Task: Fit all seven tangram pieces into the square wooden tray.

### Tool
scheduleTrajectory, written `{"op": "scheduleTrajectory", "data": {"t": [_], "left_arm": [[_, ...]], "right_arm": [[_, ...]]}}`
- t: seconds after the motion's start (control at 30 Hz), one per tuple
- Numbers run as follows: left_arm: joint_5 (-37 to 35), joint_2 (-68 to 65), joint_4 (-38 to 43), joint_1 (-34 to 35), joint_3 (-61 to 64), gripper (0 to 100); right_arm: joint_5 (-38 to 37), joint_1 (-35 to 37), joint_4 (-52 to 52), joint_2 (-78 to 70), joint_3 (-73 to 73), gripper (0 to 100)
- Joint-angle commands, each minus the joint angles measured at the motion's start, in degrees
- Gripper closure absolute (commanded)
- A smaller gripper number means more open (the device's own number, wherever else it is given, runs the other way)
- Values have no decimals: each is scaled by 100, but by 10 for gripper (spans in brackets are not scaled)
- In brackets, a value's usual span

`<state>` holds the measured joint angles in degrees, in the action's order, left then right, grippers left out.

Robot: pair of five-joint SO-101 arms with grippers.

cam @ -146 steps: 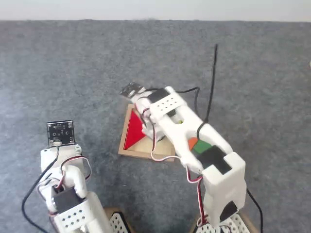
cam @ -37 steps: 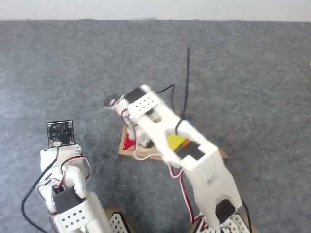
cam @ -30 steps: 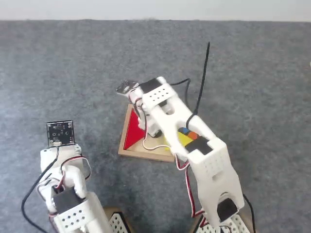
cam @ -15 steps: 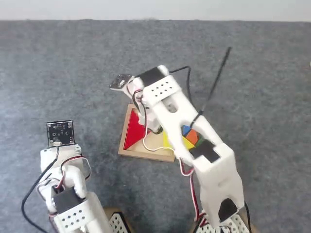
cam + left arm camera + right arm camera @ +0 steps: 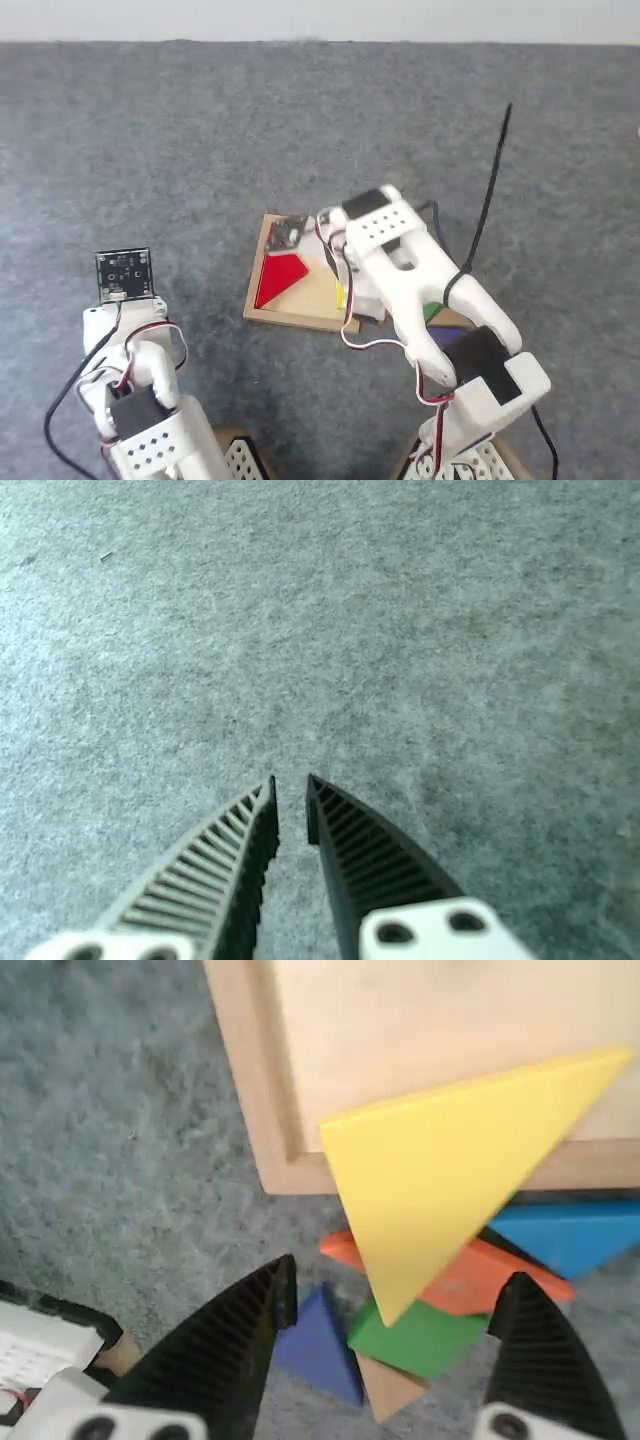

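The square wooden tray (image 5: 262,308) lies mid-table with a red triangle (image 5: 280,278) in its left part. My right arm (image 5: 400,270) bends low over the tray's right side. In the right wrist view a yellow triangle (image 5: 450,1150) lies tilted across the tray's rim (image 5: 250,1090), on top of a pile beside the tray: orange (image 5: 470,1280), blue (image 5: 560,1232), green (image 5: 425,1338), dark blue (image 5: 318,1345) and tan (image 5: 385,1392) pieces. My right gripper (image 5: 400,1278) is open above this pile. My left gripper (image 5: 291,780) hovers shut over bare carpet.
Grey carpet (image 5: 150,130) covers the whole table. My left arm (image 5: 135,390) stays folded at the near left, well away from the tray. A black cable (image 5: 490,180) rises from the right arm. Green (image 5: 432,312) and purple (image 5: 447,335) pieces peek out beside it.
My right arm has swung back from the tray's far left corner and folded down over its right side, covering the red triangle's top. The left arm has not moved.
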<state>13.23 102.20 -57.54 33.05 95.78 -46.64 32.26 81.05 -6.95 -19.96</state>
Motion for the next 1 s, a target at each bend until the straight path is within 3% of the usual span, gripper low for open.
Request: {"op": "scheduleTrajectory", "data": {"t": [0.0, 0.23, 0.53, 0.97], "left_arm": [[70, 62, -35, 26, -251, 940], [70, 62, -26, 26, -251, 940], [70, 62, -26, 26, -251, 940], [70, 62, -26, 26, -251, 941]], "right_arm": [[-88, -110, -681, 409, -413, 681], [-97, -400, -1692, 409, -712, 689], [-97, -382, -2062, 409, -624, 906], [246, -382, -2580, 400, -237, 909]]}}
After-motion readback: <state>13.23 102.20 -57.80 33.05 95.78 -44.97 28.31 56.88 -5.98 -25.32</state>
